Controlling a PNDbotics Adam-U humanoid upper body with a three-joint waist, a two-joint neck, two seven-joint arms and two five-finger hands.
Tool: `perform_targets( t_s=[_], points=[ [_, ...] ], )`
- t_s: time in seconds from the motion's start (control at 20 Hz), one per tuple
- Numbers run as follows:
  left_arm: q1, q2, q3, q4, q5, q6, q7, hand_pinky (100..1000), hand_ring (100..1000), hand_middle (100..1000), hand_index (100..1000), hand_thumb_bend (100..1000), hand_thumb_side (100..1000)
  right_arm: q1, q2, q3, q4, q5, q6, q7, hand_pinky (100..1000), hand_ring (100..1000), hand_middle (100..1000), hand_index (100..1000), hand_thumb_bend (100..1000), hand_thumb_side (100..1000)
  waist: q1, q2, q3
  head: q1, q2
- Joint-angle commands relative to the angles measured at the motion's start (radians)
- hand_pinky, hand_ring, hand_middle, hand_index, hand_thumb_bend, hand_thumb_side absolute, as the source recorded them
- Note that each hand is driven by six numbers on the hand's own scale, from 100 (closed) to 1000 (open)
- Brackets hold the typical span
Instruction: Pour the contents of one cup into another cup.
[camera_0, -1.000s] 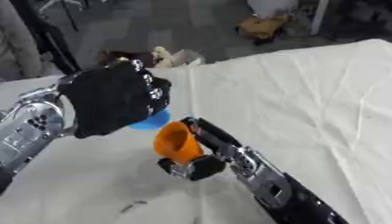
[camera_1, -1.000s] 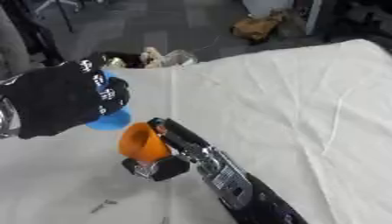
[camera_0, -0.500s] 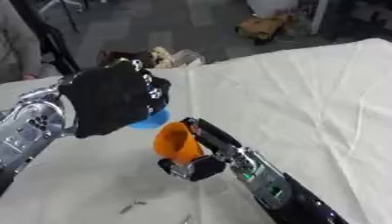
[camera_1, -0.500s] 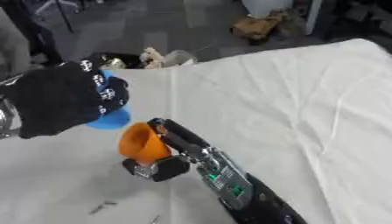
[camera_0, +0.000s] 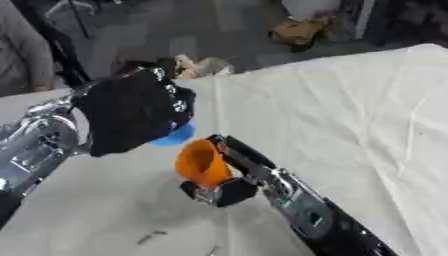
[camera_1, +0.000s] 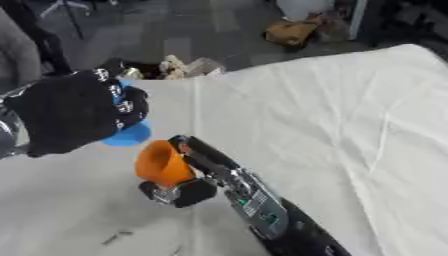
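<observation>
The orange cup (camera_1: 161, 163) is a plain, tapered plastic cup sitting left of centre in the frame, tilted with its open mouth turned toward the upper left; what it holds cannot be made out. The right hand (camera_1: 188, 172) grasps it, fingers and thumb curled round its lower body, with the black and silver forearm running off to the lower right corner. Just above and to the left, the blue cup (camera_0: 178, 135) shows only as a rounded edge beneath the left hand (camera_0: 133, 113), whose black-gloved fingers are wrapped round it and hide most of it, so its contents cannot be seen either. The rim of the orange cup lies close beside the blue cup; whether they touch cannot be told. Both cups are held above a white cloth-covered table (camera_0: 350, 110) that fills the right and lower frame. A few small dark specks (camera_1: 115, 237) lie on the cloth at lower left.
</observation>
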Motion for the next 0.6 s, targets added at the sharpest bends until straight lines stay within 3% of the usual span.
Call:
perform_targets(
  t_s=[0.05, 0.3, 0.6],
  points=[
    [-0.019, 0.008, 0.008, 0.003, -0.008, 0.004, 0.008, 588, 100, 186, 478, 100, 288, -0.016, 0.007, -0.003, -0.009, -0.005, -0.003, 0.001, 720, 411, 258, 564, 100, 410, -0.002, -0.018, 0.002, -0.005, -0.007],
    [-0.005, 0.000, 0.027, 0.026, 0.095, 0.037, 0.013, 580, 100, 189, 467, 100, 277, -0.015, 0.006, -0.005, -0.007, -0.005, -0.002, 0.000, 720, 411, 257, 564, 100, 415, -0.006, -0.016, 0.003, -0.007, -0.008],
    [0.028, -0.008, 0.066, 0.085, 0.413, 0.118, -0.015, 558, 260, 198, 436, 100, 285, -0.012, 0.002, -0.010, 0.006, 0.006, -0.004, -0.008, 722, 416, 265, 571, 100, 420, -0.014, -0.013, 0.003, -0.006, -0.011]
  ],
)
